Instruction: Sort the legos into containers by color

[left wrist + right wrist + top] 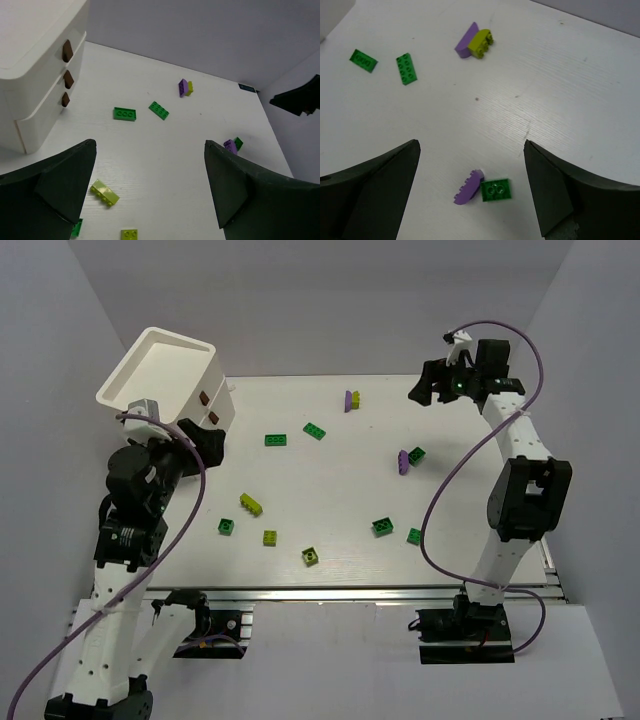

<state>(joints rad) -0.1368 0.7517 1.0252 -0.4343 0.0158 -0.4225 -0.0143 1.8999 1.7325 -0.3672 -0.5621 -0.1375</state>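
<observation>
Legos [276,440], small studded plastic bricks in dark green, yellow-green and purple, lie scattered over the white desk [330,502] across the middle of the top view. A white plastic drawer unit stands at the upper left. Left tool [149,145] and right tool [471,145] are both spread wide, holding nothing.

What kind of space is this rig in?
Likely a lab test cell: white table boxed in by plain wall panels, aluminium rail along its near edge, loose legos and a white drawer unit.
</observation>
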